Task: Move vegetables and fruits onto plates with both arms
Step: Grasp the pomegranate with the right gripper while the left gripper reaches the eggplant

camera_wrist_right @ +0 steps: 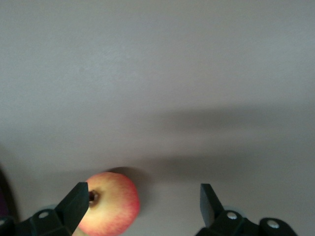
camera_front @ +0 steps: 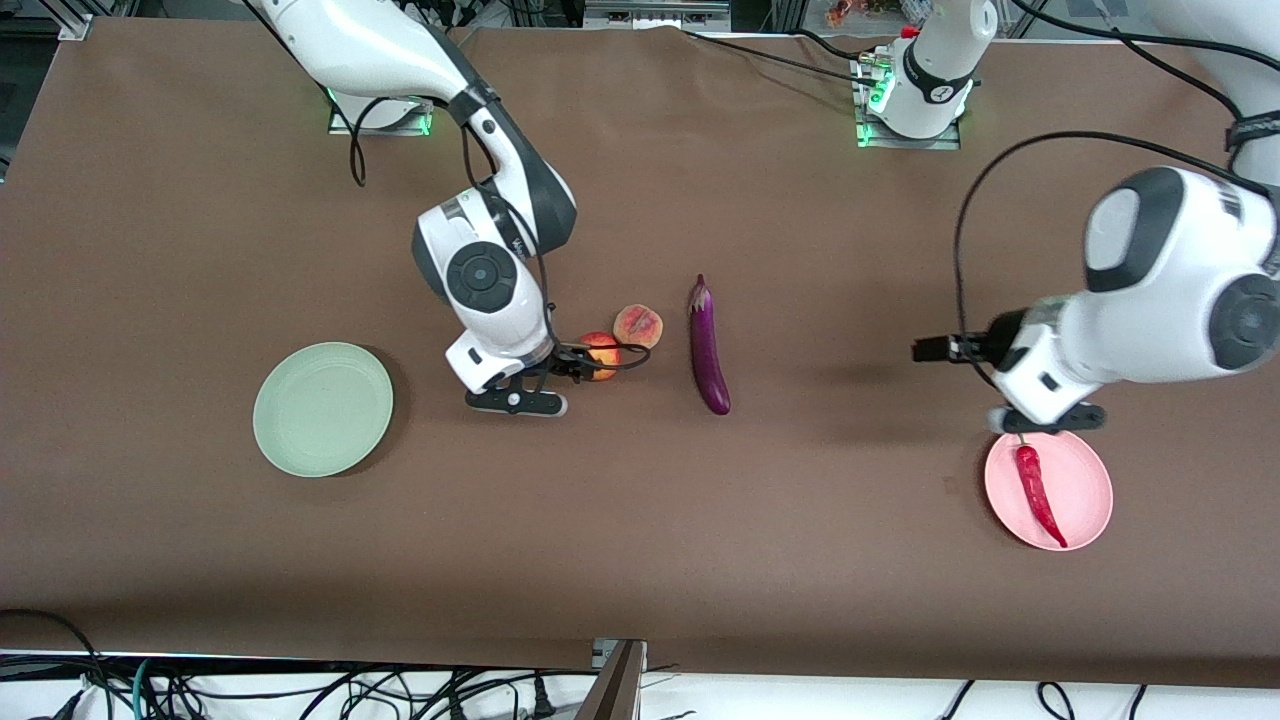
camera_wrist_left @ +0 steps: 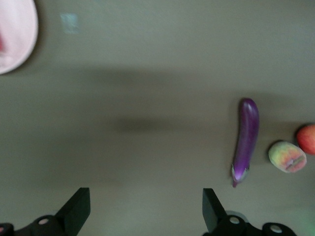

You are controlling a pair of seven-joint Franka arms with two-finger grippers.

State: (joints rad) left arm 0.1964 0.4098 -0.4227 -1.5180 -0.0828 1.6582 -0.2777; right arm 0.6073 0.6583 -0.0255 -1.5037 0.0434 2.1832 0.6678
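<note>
I count two plates, two vegetables and two fruits on my brown worktop (camera_front: 150,250).

The mint green plate (camera_front: 323,408) lies bare toward my right arm's end. The pink plate (camera_front: 1070,500) lies toward my left arm's end, a little nearer the front camera, and carries the one red chili pepper (camera_front: 1038,494), laid along the plate with its green stem toward my bases.

Between the plates, mid-worktop, the purple eggplant (camera_front: 707,348) lies lengthwise with its pale cap toward my bases. Just beside it, toward the mint plate, sits the peach (camera_front: 638,325). The red-yellow fruit (camera_front: 603,353) sits next to the peach, slightly nearer the front camera; whether the two touch, I cannot tell.

My right pincer (camera_wrist_right: 142,206) hangs well above the worktop by the red-yellow fruit with its fingers spread wide and nothing gripped. In my right wrist view one fingertip (camera_wrist_right: 76,199) sits at the fruit's dark calyx end, and the other stands clear over bare worktop.

My left pincer (camera_wrist_left: 145,206) is released too, holding nothing, high over bare worktop between the eggplant and the pink plate. My left wrist view shows bare worktop between its fingers.

A wide bare stretch lies between the eggplant and the pink plate. Another runs between the plates and the worktop's edge nearest the front camera. The mint plate has open worktop all round it.
</note>
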